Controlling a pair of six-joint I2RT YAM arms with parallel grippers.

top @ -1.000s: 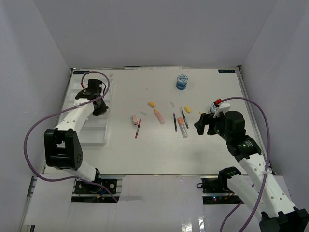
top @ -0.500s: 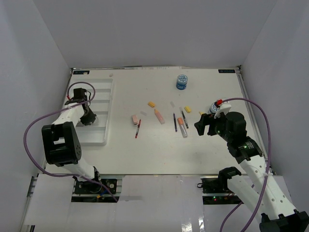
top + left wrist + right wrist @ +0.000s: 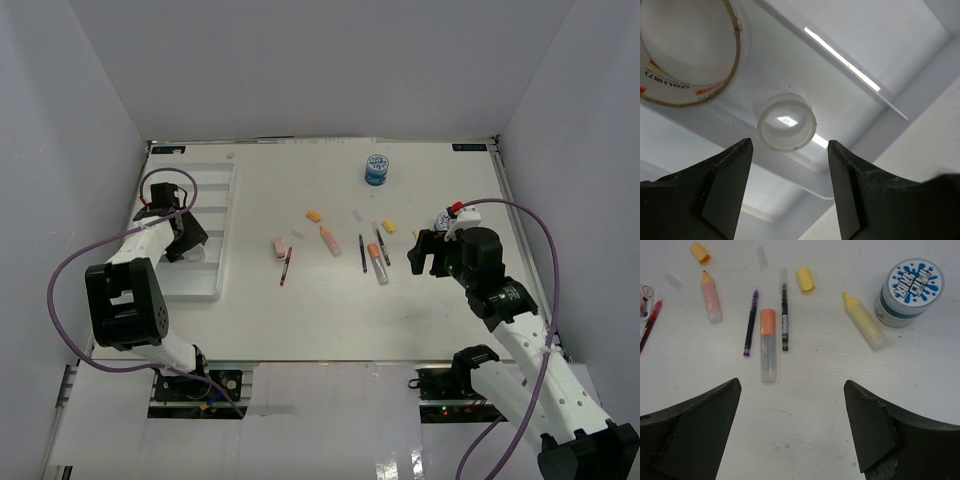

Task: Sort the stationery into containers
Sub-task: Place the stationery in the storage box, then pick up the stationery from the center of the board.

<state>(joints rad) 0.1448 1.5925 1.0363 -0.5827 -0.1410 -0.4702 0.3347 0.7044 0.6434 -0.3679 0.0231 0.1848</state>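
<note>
Nearest me, my right gripper (image 3: 791,385) hangs over the table (image 3: 805,435) with its jaws wide apart and nothing in them. Just beyond its tips lie the orange marker (image 3: 768,345), with the purple pen (image 3: 750,322) and the black pen (image 3: 784,317) close on either side. That crowding is my worry: at this spread the jaws span all three, so a closing pinch could drag a pen along or flick one away, and these round barrels will likely roll if nudged. To the right, the yellow marker (image 3: 865,322) lies just beside a tub (image 3: 909,290) that sits close by my right wrist, and a careless swing could knock it. A little farther, on the left, my left gripper (image 3: 789,146) is over the tray (image 3: 200,280) with its jaws apart. The clear roll (image 3: 763,129) lies flat in a compartment below them, free of both fingers, with the tape roll (image 3: 675,85) near it in the same tray. Lifting out crooked, I could catch either roll on a finger and tip it over the divider. Farthest off, the second tub (image 3: 377,170) stands alone near the back edge, a long reach for either arm
</note>
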